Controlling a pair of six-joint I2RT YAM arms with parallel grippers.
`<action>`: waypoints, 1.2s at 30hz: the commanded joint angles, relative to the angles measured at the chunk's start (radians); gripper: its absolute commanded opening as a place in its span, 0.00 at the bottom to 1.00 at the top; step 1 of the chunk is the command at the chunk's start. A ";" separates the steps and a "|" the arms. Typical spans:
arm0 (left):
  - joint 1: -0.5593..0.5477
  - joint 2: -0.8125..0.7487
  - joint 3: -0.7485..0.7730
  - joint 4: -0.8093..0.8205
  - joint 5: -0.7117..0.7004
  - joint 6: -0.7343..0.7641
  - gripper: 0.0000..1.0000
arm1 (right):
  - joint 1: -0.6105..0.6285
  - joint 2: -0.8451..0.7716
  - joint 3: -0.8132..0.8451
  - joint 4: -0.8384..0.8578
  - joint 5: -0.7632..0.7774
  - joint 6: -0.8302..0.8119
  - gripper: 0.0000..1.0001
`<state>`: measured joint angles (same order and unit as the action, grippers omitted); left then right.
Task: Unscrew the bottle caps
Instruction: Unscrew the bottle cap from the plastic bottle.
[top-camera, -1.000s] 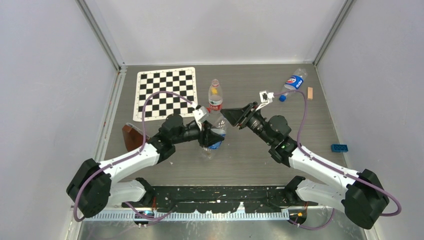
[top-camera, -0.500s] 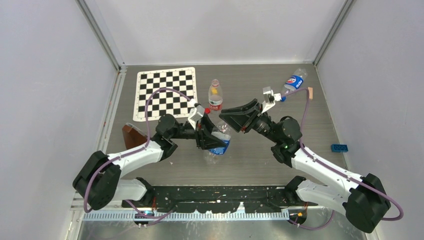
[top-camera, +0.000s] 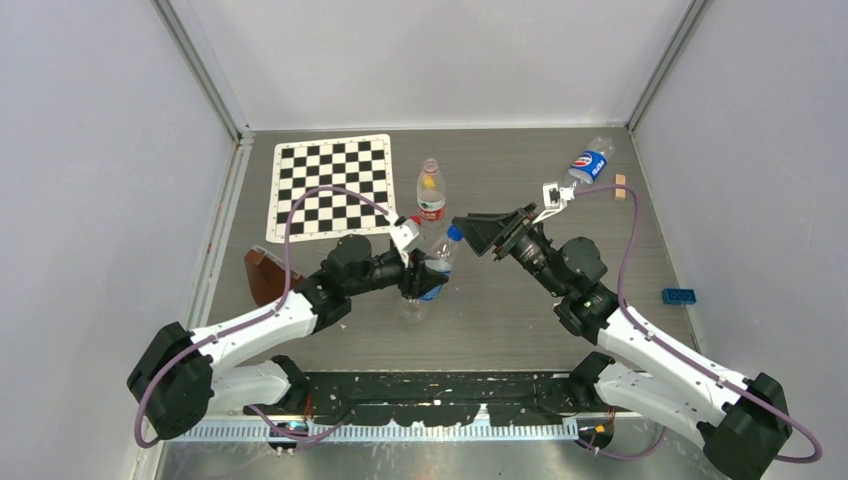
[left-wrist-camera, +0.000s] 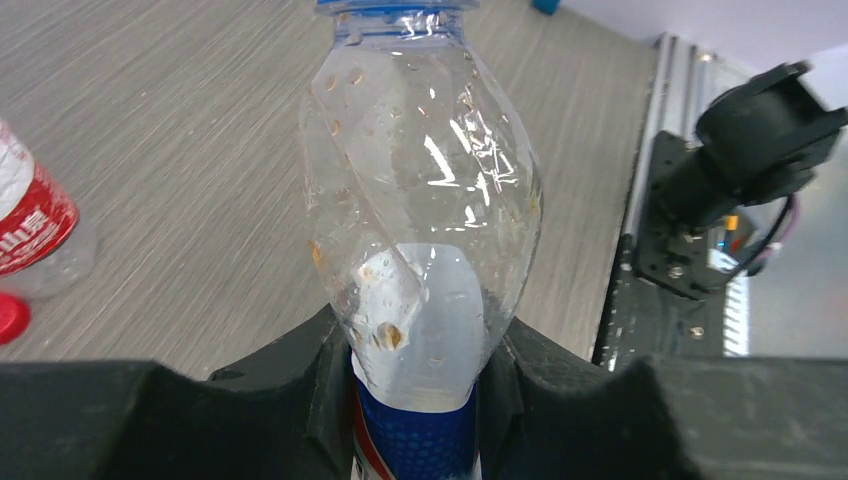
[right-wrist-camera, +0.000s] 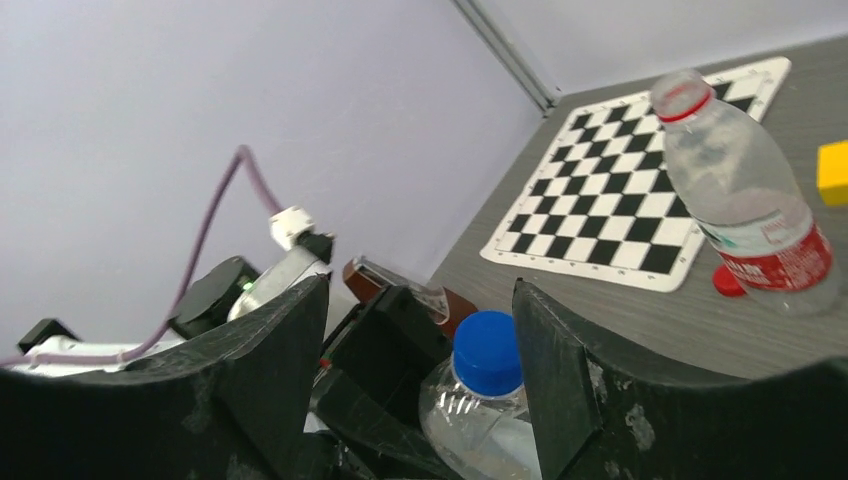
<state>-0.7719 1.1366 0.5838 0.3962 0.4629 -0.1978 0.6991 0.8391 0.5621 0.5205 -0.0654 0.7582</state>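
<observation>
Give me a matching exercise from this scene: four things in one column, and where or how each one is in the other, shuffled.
Things:
1 red cap
2 blue cap
3 red-label bottle
4 blue brick

Places:
A uncapped, beside the checkerboard
B on the table, at the red-label bottle's base
C by the right wall
D on the held bottle, between the open right fingers

Pairs: 1-B, 2-D, 3-A, 4-C
</observation>
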 joint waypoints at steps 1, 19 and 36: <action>-0.062 -0.029 0.055 -0.085 -0.227 0.108 0.02 | 0.008 0.046 0.035 -0.065 0.109 0.032 0.73; -0.109 -0.023 0.056 -0.088 -0.361 0.118 0.02 | 0.025 0.157 0.039 -0.023 0.103 0.074 0.61; -0.109 -0.016 0.048 -0.077 -0.320 0.125 0.02 | 0.030 0.212 0.026 0.072 0.086 0.096 0.01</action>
<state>-0.8761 1.1328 0.6041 0.2630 0.1097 -0.0963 0.7261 1.0500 0.5644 0.5022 0.0296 0.8291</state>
